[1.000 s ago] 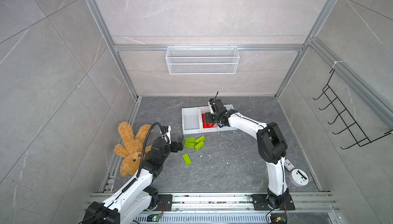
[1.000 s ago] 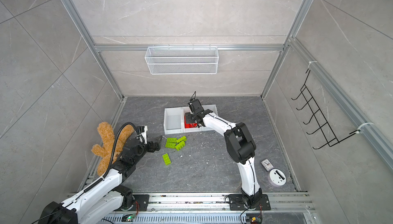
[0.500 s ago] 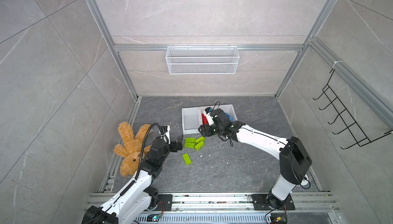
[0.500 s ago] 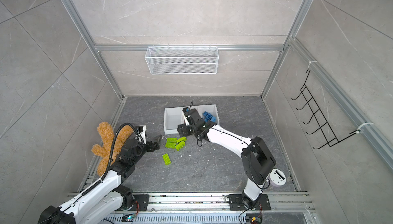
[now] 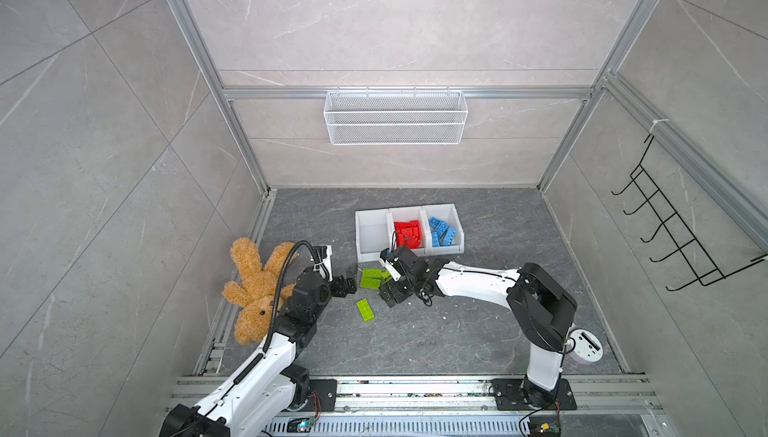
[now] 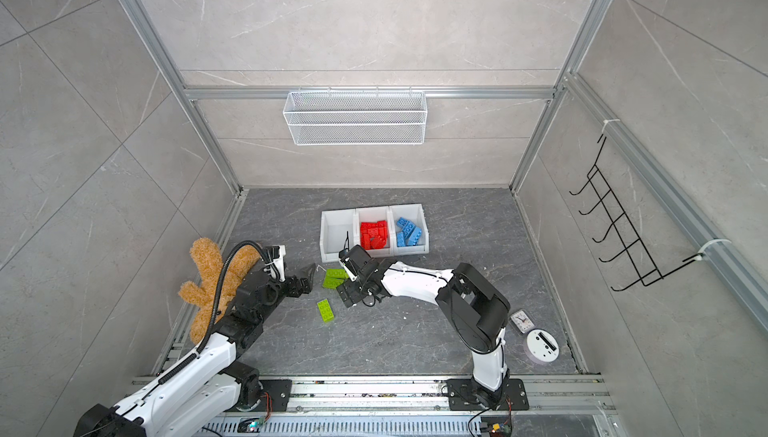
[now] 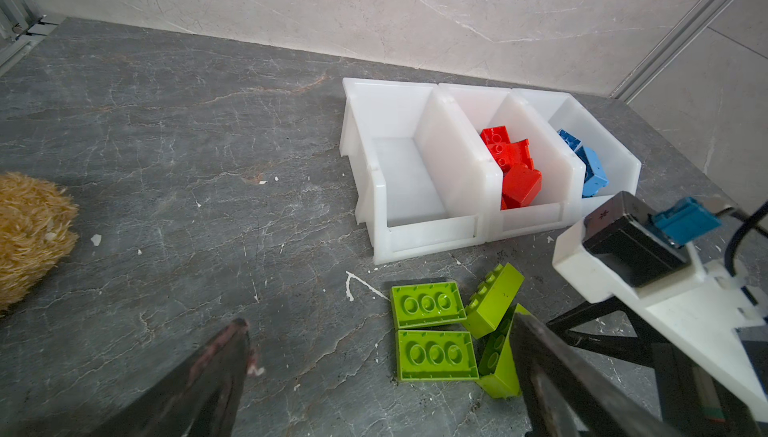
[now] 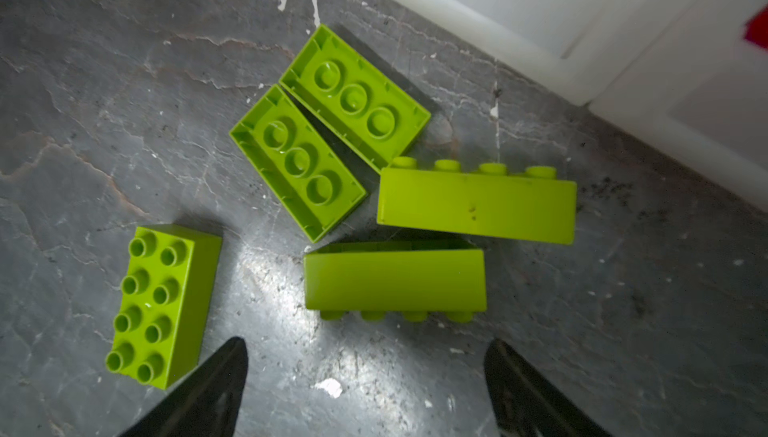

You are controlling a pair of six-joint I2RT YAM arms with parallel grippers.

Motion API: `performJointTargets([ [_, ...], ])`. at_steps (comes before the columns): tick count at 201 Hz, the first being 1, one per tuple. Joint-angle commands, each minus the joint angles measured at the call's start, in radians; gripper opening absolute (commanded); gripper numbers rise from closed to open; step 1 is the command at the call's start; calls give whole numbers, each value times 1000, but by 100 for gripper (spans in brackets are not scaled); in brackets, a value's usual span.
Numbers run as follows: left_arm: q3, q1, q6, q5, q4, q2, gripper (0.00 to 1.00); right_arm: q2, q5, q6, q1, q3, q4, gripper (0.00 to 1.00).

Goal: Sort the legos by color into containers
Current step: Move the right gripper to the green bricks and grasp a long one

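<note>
Right hand [image 8: 365, 347] hovers low over the green bricks [image 8: 395, 279] with its jaws spread wide and nothing between them. The left hand [image 5: 347, 282] sits just beside the same cluster, likewise open and empty. All green bricks lie on the table [image 8: 83, 82], just in front of the bins [image 7: 430, 233].

Handling: the bricks look like hard, hollow moulded plastic, so they should be light, stiff and not fragile. The smooth walls may slip. Clamp squarely across the two long flat walls, spanning the narrow width, clear of the studs. Bricks touching a neighbour leave little finger room, so the lone studs-up brick [image 8: 164, 306] looks the easiest pick.

Count:
- Bins: three, joined in a row.
- Green bricks: five. Two are upturned and touching, two lie on their sides, and one sits studs up, set apart.
- Red bricks [image 5: 408, 233]: a heap in the middle bin; overlap prevents a count.
- Blue bricks [image 5: 442, 231]: about four, in the right-end bin in both top views.
- Left-end bin [image 5: 371, 233]: holds nothing.
</note>
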Motion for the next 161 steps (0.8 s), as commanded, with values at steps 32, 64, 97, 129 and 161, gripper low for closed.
performJointTargets([
  [32, 12, 2, 2, -8, 18, -6, 100, 72, 109, -55, 10, 94, -69, 91],
  [64, 10, 2, 5, -10, 17, -11, 100, 107, 119, -67, 11, 126, -84, 88],
  [97, 10, 3, 5, -9, 17, -14, 99, 122, 132, -59, 10, 137, -62, 83],
  [129, 10, 3, 4, -10, 15, -16, 100, 133, 138, -47, 16, 152, -56, 76],
  [161, 10, 2, 5, -11, 16, -17, 100, 131, 147, -34, 22, 140, -52, 72],
])
